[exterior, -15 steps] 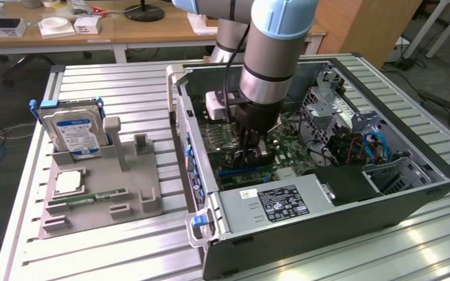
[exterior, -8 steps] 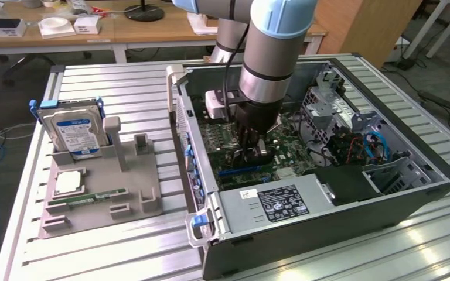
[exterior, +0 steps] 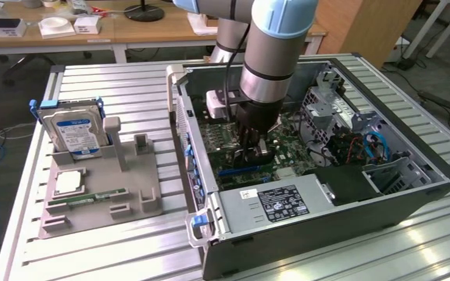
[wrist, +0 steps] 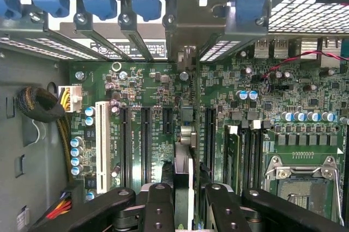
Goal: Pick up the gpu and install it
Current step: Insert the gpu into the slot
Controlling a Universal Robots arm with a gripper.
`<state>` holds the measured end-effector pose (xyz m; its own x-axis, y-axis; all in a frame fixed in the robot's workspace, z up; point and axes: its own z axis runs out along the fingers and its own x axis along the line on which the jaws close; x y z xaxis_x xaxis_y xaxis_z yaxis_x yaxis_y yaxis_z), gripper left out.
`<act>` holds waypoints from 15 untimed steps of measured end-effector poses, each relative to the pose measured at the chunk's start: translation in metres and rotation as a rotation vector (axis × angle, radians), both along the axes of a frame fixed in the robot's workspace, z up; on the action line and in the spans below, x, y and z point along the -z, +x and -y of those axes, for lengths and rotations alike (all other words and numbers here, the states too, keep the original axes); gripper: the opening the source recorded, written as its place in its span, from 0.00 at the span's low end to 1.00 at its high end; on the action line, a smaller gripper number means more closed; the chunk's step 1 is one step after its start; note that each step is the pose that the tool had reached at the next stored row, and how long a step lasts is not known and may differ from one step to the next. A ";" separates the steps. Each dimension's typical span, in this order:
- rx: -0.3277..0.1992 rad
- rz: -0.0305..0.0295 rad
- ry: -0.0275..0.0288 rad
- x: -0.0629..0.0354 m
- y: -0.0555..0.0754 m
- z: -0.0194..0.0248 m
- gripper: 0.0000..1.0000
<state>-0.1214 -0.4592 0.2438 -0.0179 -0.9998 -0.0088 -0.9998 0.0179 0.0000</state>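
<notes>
You cannot read any text here. The blue label on the hard drive, the dark sticker on the power supply and the white lettering on the motherboard all carry print too small to make out.

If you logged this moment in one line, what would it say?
arm: reaching inside PC case | gripper: shut on gpu | gpu: edge-on over slots of motherboard, seating unclear
</notes>
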 end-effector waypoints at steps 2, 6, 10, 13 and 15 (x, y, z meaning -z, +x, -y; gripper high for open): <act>0.000 0.0000 0.0001 0.0000 0.000 0.0000 0.27; 0.000 0.0000 -0.0001 0.0012 0.000 0.0000 0.27; 0.000 0.0000 0.0000 0.0017 0.000 0.0000 0.27; 0.000 0.0001 0.0001 0.0022 -0.001 0.0000 0.27; 0.000 0.0000 0.0000 0.0023 -0.001 0.0000 0.27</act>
<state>-0.1220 -0.4592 0.2415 -0.0177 -0.9998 -0.0088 -0.9998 0.0177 0.0000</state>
